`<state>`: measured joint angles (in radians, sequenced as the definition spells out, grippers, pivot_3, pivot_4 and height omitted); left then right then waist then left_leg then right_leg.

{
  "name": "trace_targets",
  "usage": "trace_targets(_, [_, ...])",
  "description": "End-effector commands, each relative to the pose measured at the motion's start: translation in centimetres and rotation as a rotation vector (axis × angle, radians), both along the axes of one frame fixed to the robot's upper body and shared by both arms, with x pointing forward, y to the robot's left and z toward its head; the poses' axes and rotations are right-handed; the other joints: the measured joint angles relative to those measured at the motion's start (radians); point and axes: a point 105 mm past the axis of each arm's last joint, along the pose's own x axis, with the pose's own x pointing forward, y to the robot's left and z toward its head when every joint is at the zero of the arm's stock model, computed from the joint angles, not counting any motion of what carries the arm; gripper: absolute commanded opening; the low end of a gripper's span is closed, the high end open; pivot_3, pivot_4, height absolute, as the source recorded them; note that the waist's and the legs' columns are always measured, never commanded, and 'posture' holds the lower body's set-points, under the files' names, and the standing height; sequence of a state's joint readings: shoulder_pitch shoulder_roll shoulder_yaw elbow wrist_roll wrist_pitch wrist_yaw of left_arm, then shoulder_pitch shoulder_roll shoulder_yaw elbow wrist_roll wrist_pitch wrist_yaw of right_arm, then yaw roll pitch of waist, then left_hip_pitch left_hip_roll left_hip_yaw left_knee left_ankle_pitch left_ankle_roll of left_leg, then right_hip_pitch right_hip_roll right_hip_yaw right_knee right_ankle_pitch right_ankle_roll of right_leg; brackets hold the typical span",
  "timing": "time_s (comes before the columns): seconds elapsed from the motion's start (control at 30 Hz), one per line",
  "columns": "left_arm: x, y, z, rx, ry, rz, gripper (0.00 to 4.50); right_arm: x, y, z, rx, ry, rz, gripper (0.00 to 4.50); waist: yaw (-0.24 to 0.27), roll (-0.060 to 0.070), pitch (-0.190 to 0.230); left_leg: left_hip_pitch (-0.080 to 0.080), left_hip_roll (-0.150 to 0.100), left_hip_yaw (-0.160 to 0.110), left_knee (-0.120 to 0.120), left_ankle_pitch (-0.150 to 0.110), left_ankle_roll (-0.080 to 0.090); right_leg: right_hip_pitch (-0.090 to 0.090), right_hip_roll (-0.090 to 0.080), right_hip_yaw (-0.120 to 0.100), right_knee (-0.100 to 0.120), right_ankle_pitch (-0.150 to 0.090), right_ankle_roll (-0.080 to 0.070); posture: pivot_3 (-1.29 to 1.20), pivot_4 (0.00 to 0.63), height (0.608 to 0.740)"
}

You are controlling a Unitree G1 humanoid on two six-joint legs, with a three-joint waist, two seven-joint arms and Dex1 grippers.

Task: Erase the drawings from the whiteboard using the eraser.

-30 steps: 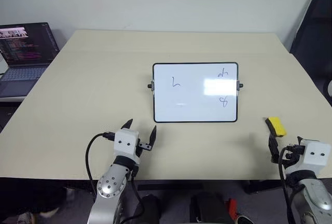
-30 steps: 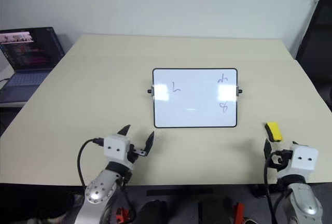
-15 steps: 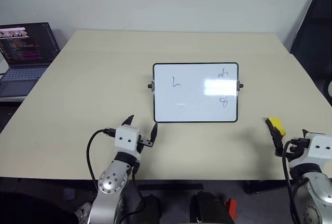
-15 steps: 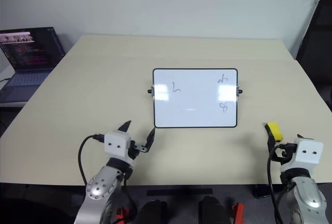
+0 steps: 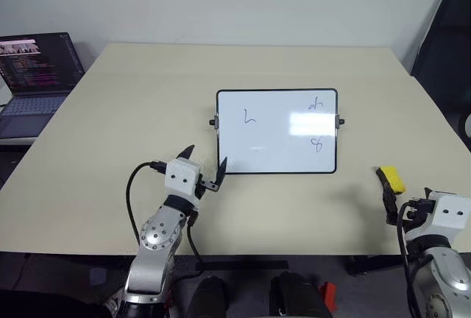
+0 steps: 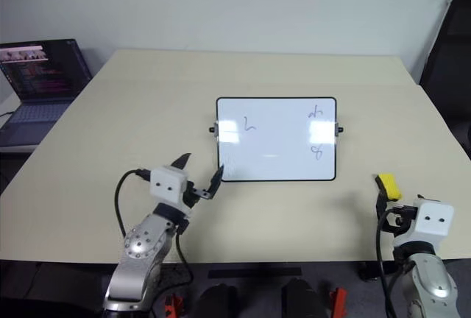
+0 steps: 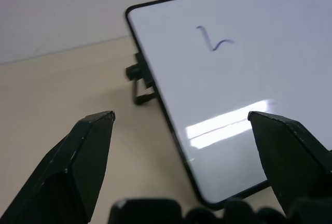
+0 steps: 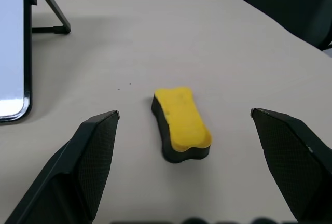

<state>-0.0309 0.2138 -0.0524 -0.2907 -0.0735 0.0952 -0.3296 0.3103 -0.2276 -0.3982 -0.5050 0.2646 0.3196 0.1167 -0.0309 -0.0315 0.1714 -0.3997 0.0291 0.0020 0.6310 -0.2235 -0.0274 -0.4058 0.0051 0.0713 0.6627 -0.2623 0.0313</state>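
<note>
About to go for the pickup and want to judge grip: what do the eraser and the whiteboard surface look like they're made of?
The eraser: matte yellow top, likely foam or soft plastic, judging by its rounded, glare-free edges; the black base could be felt, hard to tell. The whiteboard: glossy white face, probably coated or laminated, given the bright reflection across it, in a thin black frame that looks like plastic.

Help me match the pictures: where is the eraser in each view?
Left eye: eraser lower right, near the table edge.
Right eye: same spot.
Left wrist: not in it.
Right wrist: centre, between the right pincer's fingers.
Shared landmark: the whiteboard.
</note>
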Motion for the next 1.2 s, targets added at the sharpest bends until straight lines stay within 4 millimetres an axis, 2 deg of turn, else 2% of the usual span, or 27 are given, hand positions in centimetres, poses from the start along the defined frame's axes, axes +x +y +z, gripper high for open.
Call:
trace_targets(0.03, [-0.6, -3.4, 2.3, -0.025, -0.049, -0.233, 4.50, 0.5, -0.2, 2.3, -0.013, -0.064, 0.019, 4.46, 0.000, 0.000, 0.000, 0.000, 0.000, 0.000, 0.000, 0.000, 0.000, 0.000, 0.000, 0.000, 0.000, 0.000, 0.000, 0.00, 0.150, 0.740])
trace_targets(0.1, [-1.3, -5.6, 2.7, -0.033, -0.028, -0.415, 4.50, 1.1, -0.1, 2.6, 0.007, -0.061, 0.044, 4.46, -0.002, 0.000, 0.000, 0.000, -0.001, 0.000, 0.001, 0.000, 0.000, 0.001, 0.000, 0.000, 0.000, 0.000, 0.000, 0.00, 0.150, 0.740])
trace_targets(0.17, [-1.8, -7.0, 3.0, -0.039, -0.008, -0.542, 4.50, 1.6, -0.1, 2.9, 0.022, -0.056, 0.060, 4.46, -0.002, 0.000, 0.000, 0.000, -0.002, 0.001, 0.001, 0.000, 0.000, 0.001, 0.001, 0.001, 0.000, 0.000, 0.000, 0.00, 0.150, 0.740])
trace_targets(0.23, [-2.2, -8.3, 2.2, -0.038, 0.060, -0.647, 4.50, 2.0, -0.4, 2.6, 0.049, -0.032, 0.056, 4.46, -0.001, 0.001, 0.000, 0.000, -0.002, 0.000, 0.001, 0.000, 0.000, 0.001, 0.003, 0.000, 0.000, 0.001, 0.001, 0.00, 0.150, 0.740])
trace_targets(0.33, [-4.0, -10.2, 0.7, 0.033, 0.109, -0.831, 4.50, 2.6, -0.4, 1.7, 0.109, 0.019, 0.081, 4.46, -0.002, 0.001, -0.001, 0.000, -0.001, -0.001, 0.000, 0.000, 0.000, 0.000, 0.004, 0.000, 0.000, 0.001, 0.001, 0.00, 0.150, 0.740])
trace_targets(0.4, [-4.1, -10.8, 0.3, 0.095, 0.097, -0.879, 4.50, 2.9, -0.3, 1.2, 0.158, 0.044, 0.094, 4.46, -0.001, 0.001, -0.001, 0.000, -0.001, -0.001, -0.001, 0.000, 0.000, 0.000, 0.005, 0.000, 0.000, 0.001, 0.000, 0.00, 0.150, 0.740])
trace_targets(0.57, [-2.7, -11.4, 1.4, 0.060, 0.105, -0.926, 4.50, 3.6, -0.7, 0.9, 0.206, 0.063, 0.088, 4.46, -0.002, 0.002, -0.001, 0.000, -0.001, -0.001, 0.001, 0.000, 0.000, 0.000, 0.006, 0.000, 0.001, 0.001, 0.000, 0.00, 0.150, 0.740])
trace_targets(0.77, [-1.7, -11.1, 1.4, 0.104, 0.140, -0.974, 4.50, 4.4, -0.6, 0.7, 0.210, 0.082, 0.111, 4.46, -0.003, 0.002, -0.001, 0.000, -0.001, -0.001, 0.000, 0.000, 0.000, 0.000, 0.006, 0.001, 0.001, 0.001, 0.000, 0.00, 0.150, 0.740])
trace_targets(1.2, [-1.2, -11.5, 1.6, 0.137, 0.096, -0.957, 4.50, 5.4, -0.3, -0.6, 0.209, 0.125, 0.140, 4.46, -0.002, 0.002, -0.001, 0.000, 0.000, -0.002, 0.000, 0.000, 0.000, 0.000, 0.007, 0.001, 0.001, 0.001, 0.000, 0.00, 0.150, 0.740])
